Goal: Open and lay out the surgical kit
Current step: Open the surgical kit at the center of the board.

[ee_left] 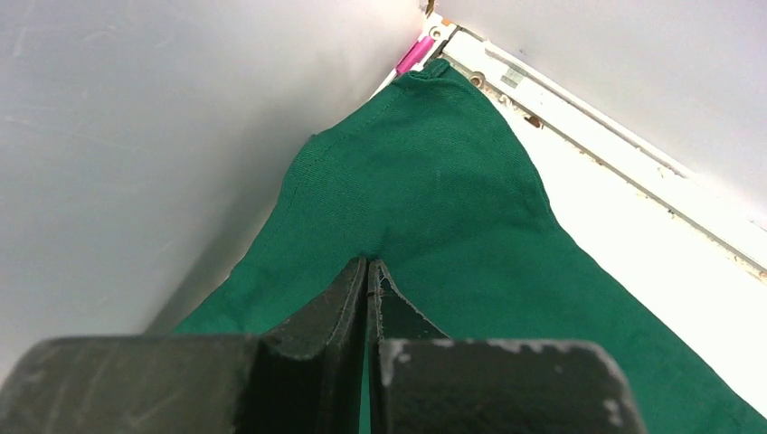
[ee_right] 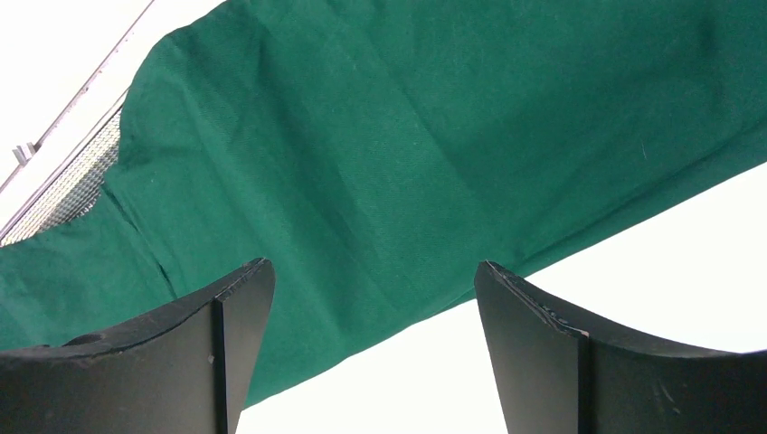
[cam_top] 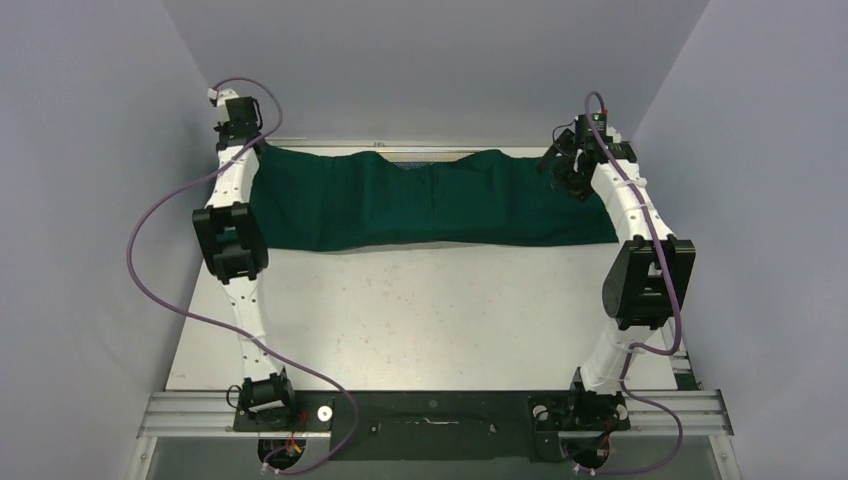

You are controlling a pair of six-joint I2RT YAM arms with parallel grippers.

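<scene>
**Drape runs side to side, one gripper at each end**

The left gripper has its fingers pressed together. Creases in the green drape converge right at its tips, so it appears to be pinching a fold at that end of the cloth, though the contact itself is hidden by the fingers. Beyond those tips the cloth narrows away toward the far corner of the table.

The right gripper is spread wide and holds nothing. The drape's near hem passes directly under the gap between its fingers, with bare table on the near side and cloth on the far side. Farther out and to this gripper's left, a strip of the wire-mesh tray shows where the cloth falls short.

The drape's long axis runs across from one gripper to the other. My judgement is that the next move is a grasp of the right-hand end, and the right arm is the nearer one, its tips already just over the hem.

Count: one drape, one tray partly uncovered, two grippers. No forceps, tweezers or gauze packets are visible, and whether they lie under the cloth cannot be told.
</scene>
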